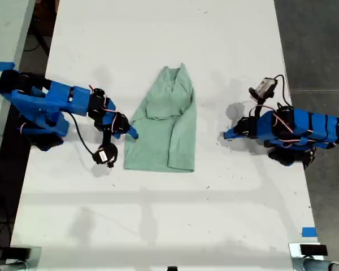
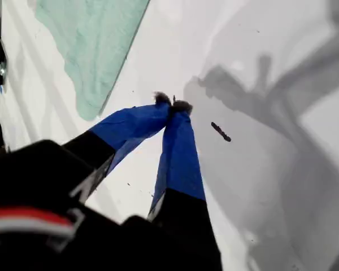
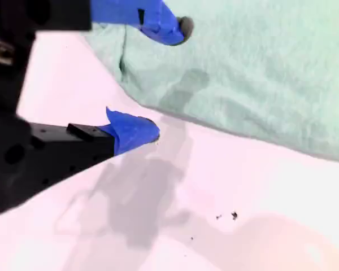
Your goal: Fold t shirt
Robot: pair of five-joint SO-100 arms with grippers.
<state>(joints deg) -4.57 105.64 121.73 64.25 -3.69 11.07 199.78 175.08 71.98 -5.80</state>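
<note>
The pale mint-green t shirt [image 1: 168, 132] lies partly folded and creased at the table's middle, one side laid over the other. My second gripper [image 1: 131, 133] sits at the shirt's edge on the exterior view's left. It is open, with one blue fingertip [image 3: 178, 28] over the cloth [image 3: 260, 73] and the other on the bare table beside the hem. My first gripper [image 1: 228, 135] is on the exterior view's right, a short way from the shirt. Its blue fingers meet at their tips [image 2: 172, 105], shut on nothing, with the shirt's corner [image 2: 93, 39] apart from them.
The white table [image 1: 158, 214] runs beyond the shirt on all sides. Blue tape marks sit at its edges [image 1: 309, 231] [image 1: 0, 66]. Dark floor [image 1: 322, 45] borders the exterior view's right. A small dark scrap [image 2: 220, 131] lies near the first gripper.
</note>
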